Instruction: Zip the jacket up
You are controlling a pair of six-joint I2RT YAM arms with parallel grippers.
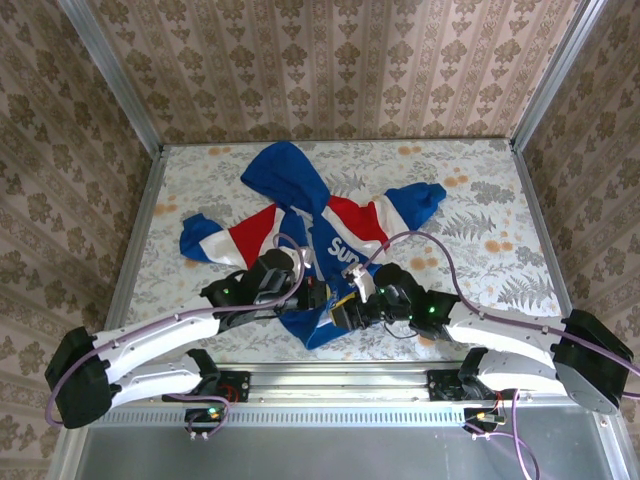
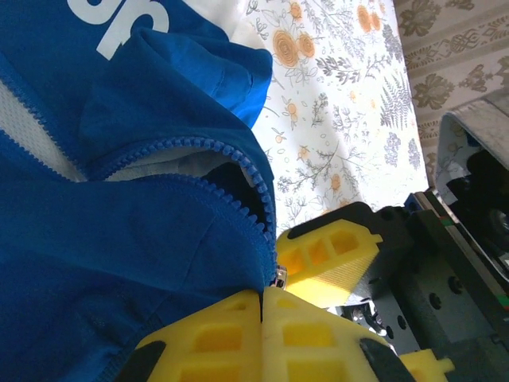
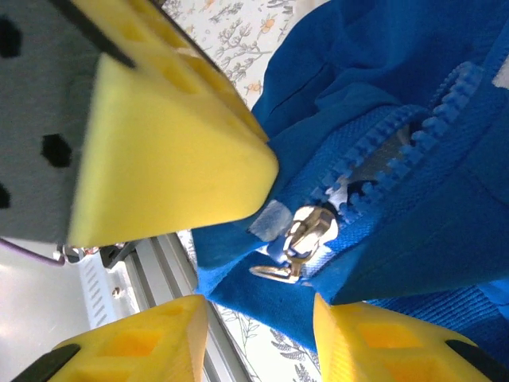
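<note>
- Pinched tight in left gripper [image 2: 261, 306]: jacket [image 2: 119, 239] hem, just below the zipper pull [image 3: 298, 239].
- Parted a bit either side of that pull, not clamping it: right gripper [image 3: 262, 322].

A: What do we log first?
B: The jacket [image 2: 119, 239], royal blue, covering the left and middle. White lettering [image 2: 127, 20] is cut off at the top edge, and white mesh lining [image 2: 24, 127] sits at far left.
A: And the zipper?
B: We record its blue teeth [image 2: 256, 179] parted, two rows curving down to a small silver metal piece [image 2: 279, 275].
A: The left tool [image 2: 262, 298]?
B: Yellow fingers [image 2: 215, 334] pressed together, the jacket's lower edge pinched between them. We note the right tool's finger [image 2: 330, 259] just beside, yellow too.
A: Background?
B: Floral tabletop [image 2: 334, 119], patterned wall [image 2: 453, 48] top right.
</note>
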